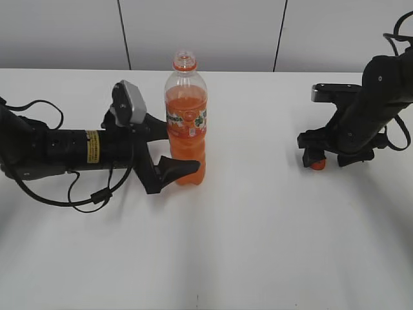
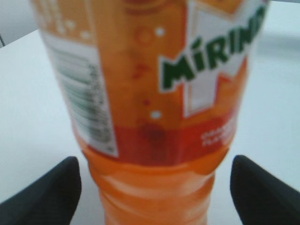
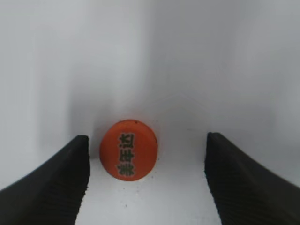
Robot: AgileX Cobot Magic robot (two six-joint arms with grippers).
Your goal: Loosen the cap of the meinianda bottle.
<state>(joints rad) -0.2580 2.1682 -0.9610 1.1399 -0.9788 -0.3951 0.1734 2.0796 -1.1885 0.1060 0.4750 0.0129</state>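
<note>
The meinianda bottle stands upright on the white table, its mouth uncovered. My left gripper is open around its lower body. In the left wrist view the bottle fills the frame, and both black fingers stand a little apart from its sides. The orange cap lies on the table at the right, under my right gripper. In the right wrist view the cap lies top up between the open fingers, nearer the left one and free of both.
The white table spreads between the two arms. Loose black cables hang from the left arm onto the table. A pale panelled wall rises behind the table's far edge.
</note>
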